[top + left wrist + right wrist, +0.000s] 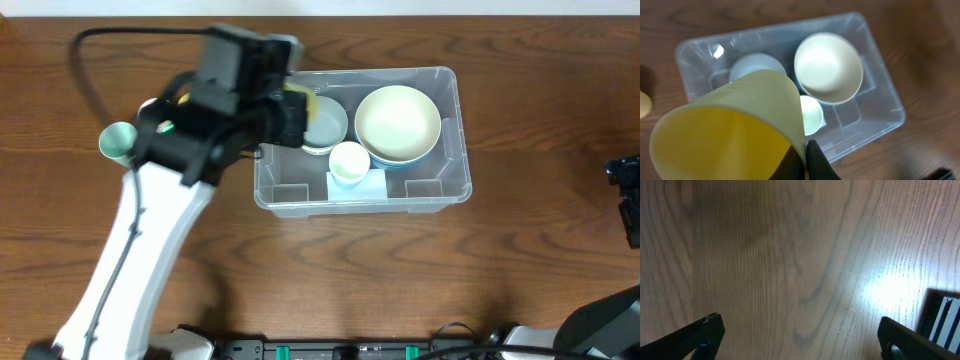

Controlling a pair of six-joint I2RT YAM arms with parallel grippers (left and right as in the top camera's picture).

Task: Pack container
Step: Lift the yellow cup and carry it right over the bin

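Table: a brown wood-grain top (pixel 520 280) on which everything is set.
Green cup: a pale green cup (pixel 118 140) is seen on the table, left of the container and apart from it, partly covered by the left arm.
Left arm: a white and black arm (pixel 150 230) is stretched from the near left edge up over the container's left end.
Left gripper: the left gripper (pixel 804 162) is closed on the wall of a cup, the rim being pinched between its two dark fingers (pixel 816 161).
Yellow cup: a ribbed yellow cup (pixel 735 125) is held tilted, its open mouth turned toward the wrist camera, above the left part of the container.
Container: the clear plastic container (pixel 448 190) is placed on the table at the centre, its long side running left to right; three dishes and a small cup are held in it.
Pale blue bowl: a shallow pale blue bowl (pixel 757 65) is laid in the far left part of the container.
Small cup: a small whitish cup (pixel 349 162) is stood upright near the front wall, just beside both bowls.
Cream bowl: a large cream bowl (pixel 398 122) is nested in a blue bowl (pixel 385 160) in the right half.
Right gripper: the right gripper (pixel 800 332) is held at the far right, well apart from the container, with its fingers (pixel 705 330) spread wide and nothing between them but bare wood.
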